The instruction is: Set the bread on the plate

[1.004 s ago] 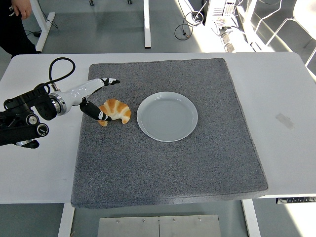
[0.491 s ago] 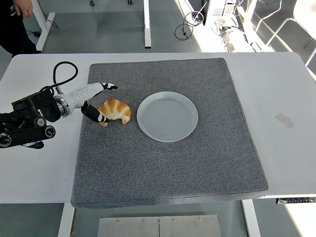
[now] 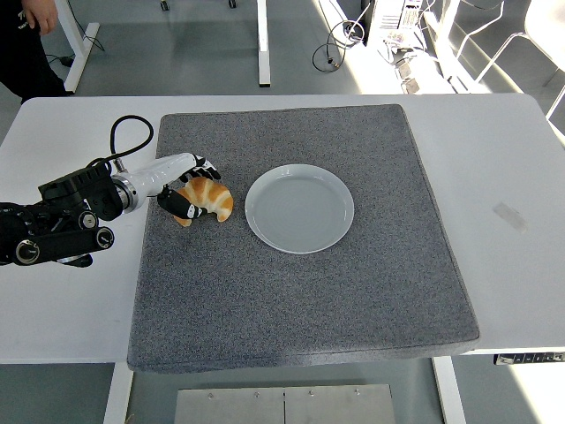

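Broadly, by size:
Table: white table (image 3: 494, 159), its bare top showing left and right of everything else, near edge toward the picture's bottom.
Mat: grey mat (image 3: 300, 291) covering the middle of the table, carrying the bread and the plate.
Left arm: black arm (image 3: 53, 225) coming in from the left edge over the bare table, a looped black cable above its wrist.
Person: dark-clothed figure (image 3: 22, 49) at the top left corner beyond the table, one hand visible at the picture's top.
Plate: round white plate (image 3: 299, 208) near the mat's centre, nothing on it.
Bread: golden croissant (image 3: 207, 198) on the mat's left part, just beside the plate's left rim but not touching it; it lies on the mat, not lifted.
Left hand: white-and-black left hand (image 3: 181, 181) at the croissant's left end, fingers curled over its top and thumb below it, closing around the bread.
Tape: small pale strip (image 3: 510, 216) on the bare table to the right.
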Robot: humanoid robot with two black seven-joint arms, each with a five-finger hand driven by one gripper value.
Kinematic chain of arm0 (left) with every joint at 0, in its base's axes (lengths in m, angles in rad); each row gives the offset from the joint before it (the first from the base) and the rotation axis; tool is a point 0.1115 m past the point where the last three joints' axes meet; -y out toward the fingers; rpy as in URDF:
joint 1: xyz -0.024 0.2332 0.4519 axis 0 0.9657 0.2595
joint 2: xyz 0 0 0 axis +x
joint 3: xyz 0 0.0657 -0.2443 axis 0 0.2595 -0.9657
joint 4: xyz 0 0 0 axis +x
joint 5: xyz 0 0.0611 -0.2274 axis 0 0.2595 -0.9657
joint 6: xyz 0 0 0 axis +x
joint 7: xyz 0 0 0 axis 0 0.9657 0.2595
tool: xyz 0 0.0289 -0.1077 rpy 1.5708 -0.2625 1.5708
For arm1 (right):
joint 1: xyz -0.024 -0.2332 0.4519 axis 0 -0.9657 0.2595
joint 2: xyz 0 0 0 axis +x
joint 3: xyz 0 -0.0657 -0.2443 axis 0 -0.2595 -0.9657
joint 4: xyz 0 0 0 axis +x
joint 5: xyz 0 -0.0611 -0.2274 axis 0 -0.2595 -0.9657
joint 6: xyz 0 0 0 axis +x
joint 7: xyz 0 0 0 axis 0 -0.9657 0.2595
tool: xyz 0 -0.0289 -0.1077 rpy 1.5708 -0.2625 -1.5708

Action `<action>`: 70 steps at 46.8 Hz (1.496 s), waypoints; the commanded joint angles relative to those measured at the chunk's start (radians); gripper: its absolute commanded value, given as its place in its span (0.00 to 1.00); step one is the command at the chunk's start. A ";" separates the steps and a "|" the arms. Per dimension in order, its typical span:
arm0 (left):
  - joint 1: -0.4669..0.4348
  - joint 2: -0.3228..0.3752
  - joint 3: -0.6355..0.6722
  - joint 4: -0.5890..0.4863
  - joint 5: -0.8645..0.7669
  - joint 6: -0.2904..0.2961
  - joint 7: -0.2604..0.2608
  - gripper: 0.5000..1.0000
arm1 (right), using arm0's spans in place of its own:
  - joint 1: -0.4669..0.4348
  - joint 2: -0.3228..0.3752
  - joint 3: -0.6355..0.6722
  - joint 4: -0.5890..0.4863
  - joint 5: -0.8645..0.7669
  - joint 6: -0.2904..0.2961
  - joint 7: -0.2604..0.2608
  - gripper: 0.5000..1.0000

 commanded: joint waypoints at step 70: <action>-0.119 -0.028 -0.187 -0.014 -0.079 -0.107 0.009 0.18 | 0.000 0.000 0.000 0.000 -0.001 0.000 0.000 1.00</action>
